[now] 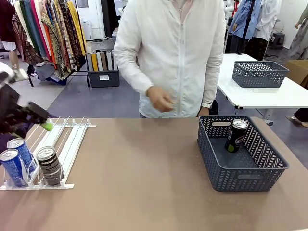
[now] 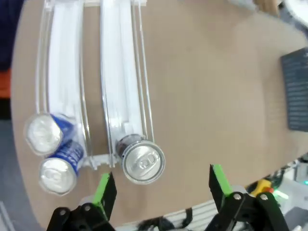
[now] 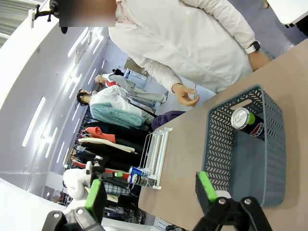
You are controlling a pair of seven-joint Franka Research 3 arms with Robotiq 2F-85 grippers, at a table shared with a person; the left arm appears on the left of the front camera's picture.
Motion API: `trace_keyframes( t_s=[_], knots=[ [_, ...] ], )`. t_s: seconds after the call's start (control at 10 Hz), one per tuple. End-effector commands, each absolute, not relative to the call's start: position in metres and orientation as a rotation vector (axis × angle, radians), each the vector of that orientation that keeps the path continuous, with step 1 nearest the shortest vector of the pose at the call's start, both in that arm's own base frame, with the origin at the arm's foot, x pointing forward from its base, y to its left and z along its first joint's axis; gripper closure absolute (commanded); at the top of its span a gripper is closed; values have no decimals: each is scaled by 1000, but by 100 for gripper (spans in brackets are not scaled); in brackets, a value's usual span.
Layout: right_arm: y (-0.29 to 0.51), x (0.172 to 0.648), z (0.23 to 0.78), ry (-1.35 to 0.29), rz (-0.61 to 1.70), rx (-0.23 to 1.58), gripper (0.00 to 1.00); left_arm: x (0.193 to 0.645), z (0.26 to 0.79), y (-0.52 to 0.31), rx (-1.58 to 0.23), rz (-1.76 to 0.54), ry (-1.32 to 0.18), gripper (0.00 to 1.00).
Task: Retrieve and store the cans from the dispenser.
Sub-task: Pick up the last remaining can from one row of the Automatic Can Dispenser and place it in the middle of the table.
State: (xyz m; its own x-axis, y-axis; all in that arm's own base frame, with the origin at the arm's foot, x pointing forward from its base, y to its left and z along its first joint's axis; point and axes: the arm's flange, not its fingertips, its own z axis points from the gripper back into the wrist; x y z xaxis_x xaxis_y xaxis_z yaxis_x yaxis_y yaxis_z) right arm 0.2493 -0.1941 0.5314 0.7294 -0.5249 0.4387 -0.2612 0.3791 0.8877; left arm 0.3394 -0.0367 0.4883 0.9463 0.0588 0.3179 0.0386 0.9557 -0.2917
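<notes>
Operator: Jaws on the left arm, how did they stand?

Observer: The left jaws stood wide apart, with nothing clamped between the green pads (image 2: 103, 188). The grey-patterned can (image 2: 143, 161) stood upright just ahead of them, roughly midway between the pads. It sat at the front stop of the dispenser (image 2: 120, 86), whose white lanes ran straight away from the jaws.

Operator: And the other cans?

Observer: Two blue cans (image 2: 57, 173) sat close together at the same front end, off to one side, past the outer face of one pad.

Operator: The right arm?

Observer: The right jaws were apart too, gripping nothing, held off the surface (image 3: 187, 144). The dark grey lattice basket (image 3: 219, 144) lay ahead of them, with a black Pepsi can (image 3: 248, 122) tilted inside, toward its far end. A person's hand (image 3: 185, 95) hung beyond the basket, touching nothing.
</notes>
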Motion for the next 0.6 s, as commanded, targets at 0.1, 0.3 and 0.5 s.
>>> trace_keyframes(
  t_s=[0.1, 0.3, 0.5],
  knots=[
    [-194, 252, 535, -813, -182, 1217, 0, 347, 459, -46, -234, 24, -186, 0],
    [-194, 252, 535, -813, -182, 1217, 0, 357, 445, -52, -168, 52, -155, 0],
    [-194, 252, 535, -813, -182, 1217, 0, 363, 433, -56, -159, 36, -111, 0]
  ],
)
